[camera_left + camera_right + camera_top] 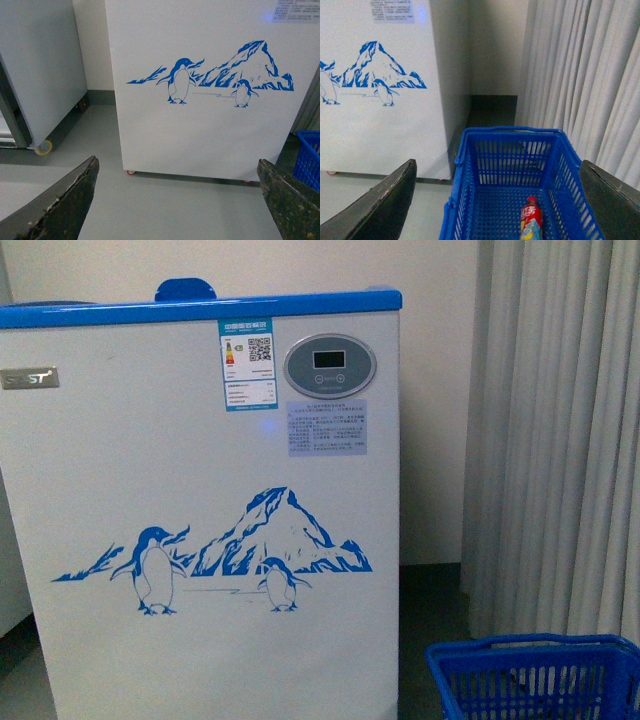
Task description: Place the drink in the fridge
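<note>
Our left claw (177, 160) hangs low with its two dark fingers spread wide and nothing between them, facing the front panel of the white chest fridge with the blue top rim (200, 135). Our right claw (497, 161) is just as wide apart and also holds nothing, poised above the blue plastic mesh basket (510, 131). Neither arm shows in the front view.

We see the small plastic bottle with the red cap and red label (531, 219) resting on the basket's bottom, near the wall farther from us. Its white characters are too small for us to read.

On the fridge, blue penguins stand before a blue mountain. Above them sit an oval grey display (329, 365), a label with a QR code (248, 365) and a pale notice sheet (327, 427) whose print we cannot read. A silver brand plate (28, 378) is blurred.

The basket stands on the grey floor (165, 210) to the right of the fridge, with a gap between them, just beside the pale pleated curtain (560, 440). A plain white cabinet (40, 75) stands left of the fridge, apart from it, and bare floor lies before both.
</note>
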